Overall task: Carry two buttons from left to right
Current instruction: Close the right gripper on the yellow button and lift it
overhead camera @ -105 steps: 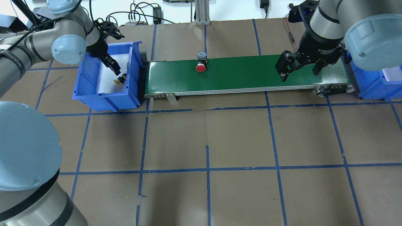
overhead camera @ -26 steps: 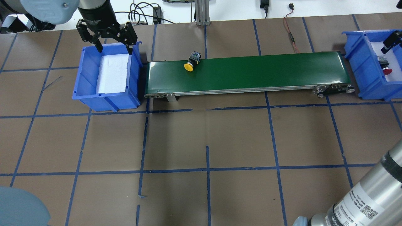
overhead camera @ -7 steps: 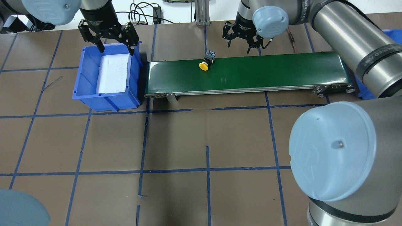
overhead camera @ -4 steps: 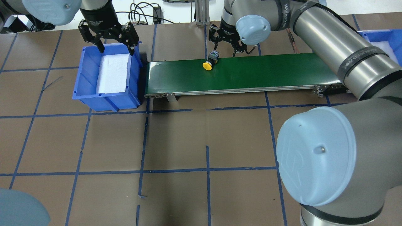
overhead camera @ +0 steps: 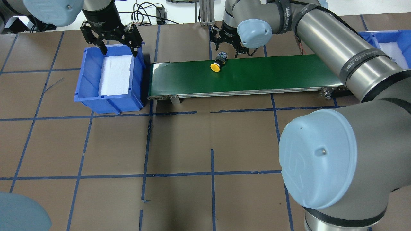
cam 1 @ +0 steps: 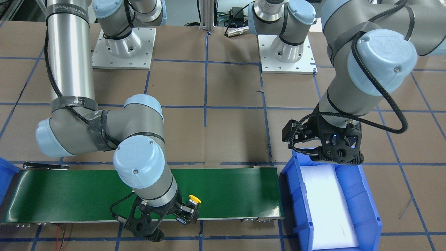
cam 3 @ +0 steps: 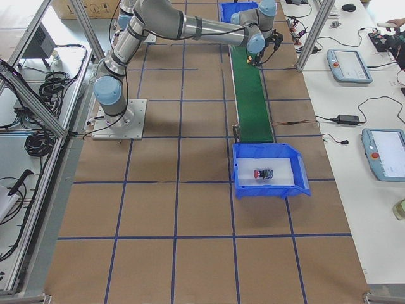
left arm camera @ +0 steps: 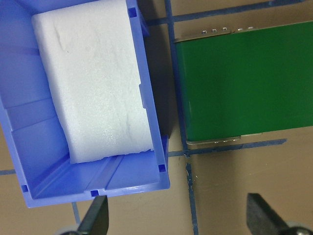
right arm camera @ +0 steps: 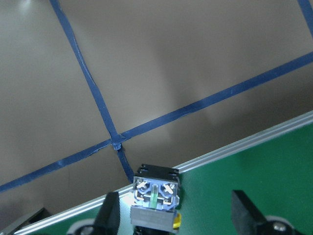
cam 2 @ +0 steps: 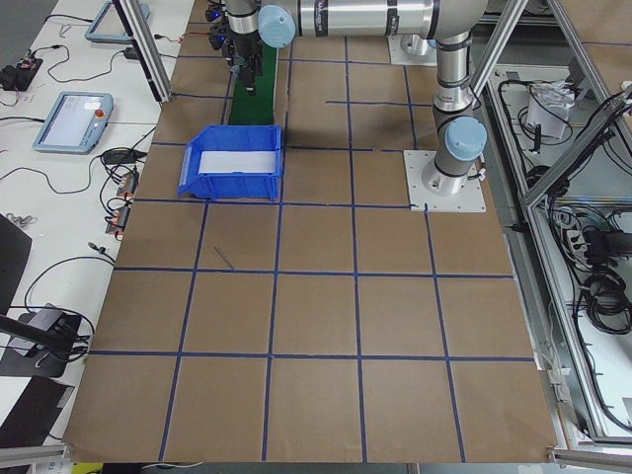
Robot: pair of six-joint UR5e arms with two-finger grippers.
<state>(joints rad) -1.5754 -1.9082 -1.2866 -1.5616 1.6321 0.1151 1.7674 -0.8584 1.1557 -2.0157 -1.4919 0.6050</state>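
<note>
The yellow button [overhead camera: 215,66] lies on its side near the far edge of the green belt [overhead camera: 273,73], left of its middle. In the front view the yellow button [cam 1: 194,199] shows beside my right wrist. My right gripper [overhead camera: 226,52] is open, one finger on each side of the button's grey contact block [right arm camera: 154,198] without touching it. In the right side view the red button [cam 3: 262,173] rests in the right blue bin [cam 3: 297,166]. My left gripper [overhead camera: 118,48] hangs open over the far rim of the left blue bin [overhead camera: 86,80].
White foam [left arm camera: 93,78] lines the left bin. The belt's left end [left arm camera: 234,83] almost meets that bin. My right arm's long forearm [overhead camera: 334,41] spans the belt's right half. Cables [overhead camera: 144,16] run along the table's far edge.
My right arm has swung left from the right bin along the belt's far edge to the yellow button, which has ridden right. The left gripper has risen from the left bin.
</note>
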